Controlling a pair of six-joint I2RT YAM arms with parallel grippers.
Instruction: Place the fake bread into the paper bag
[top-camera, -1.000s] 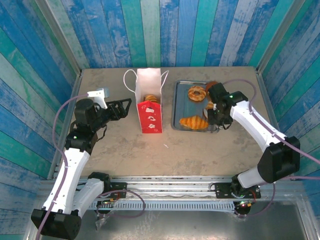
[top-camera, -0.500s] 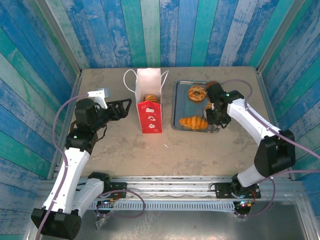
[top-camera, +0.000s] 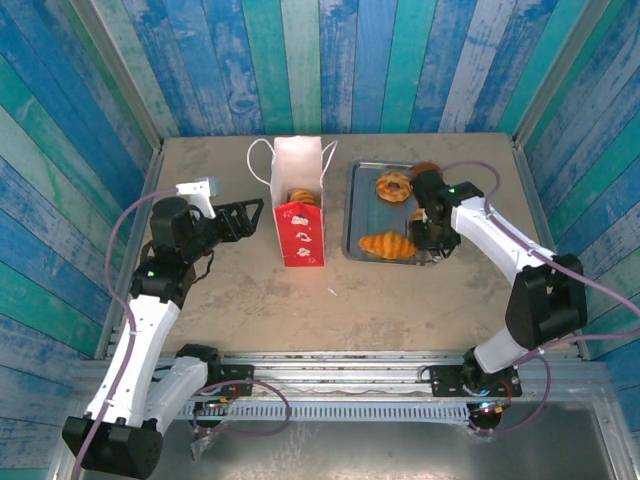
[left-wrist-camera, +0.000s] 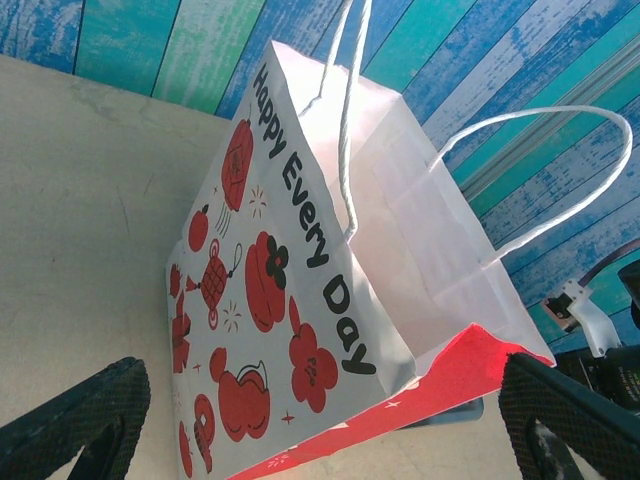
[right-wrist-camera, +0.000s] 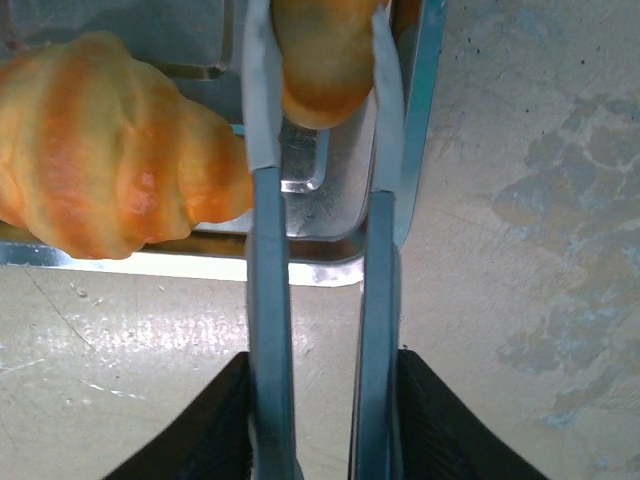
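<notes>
One paper bag (top-camera: 298, 238), upright left of one tray (top-camera: 357, 215), has one fake bread (top-camera: 303, 197) inside. A ring (top-camera: 393, 186), croissant (top-camera: 387, 245) and bun (top-camera: 423, 169) lie on the tray. Left fingers (left-wrist-camera: 80, 415) apart; right fingers (right-wrist-camera: 215, 430) clamp tongs (right-wrist-camera: 270, 300), pinching a fourth piece (right-wrist-camera: 320, 60).

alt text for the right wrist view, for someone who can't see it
A pair of metal tongs, gripped in the right gripper's jaws, pinches a golden-brown pastry at the corner of a grey metal tray. A glossy croissant lies on the tray to the left, with beige tabletop below and to the right.
</notes>
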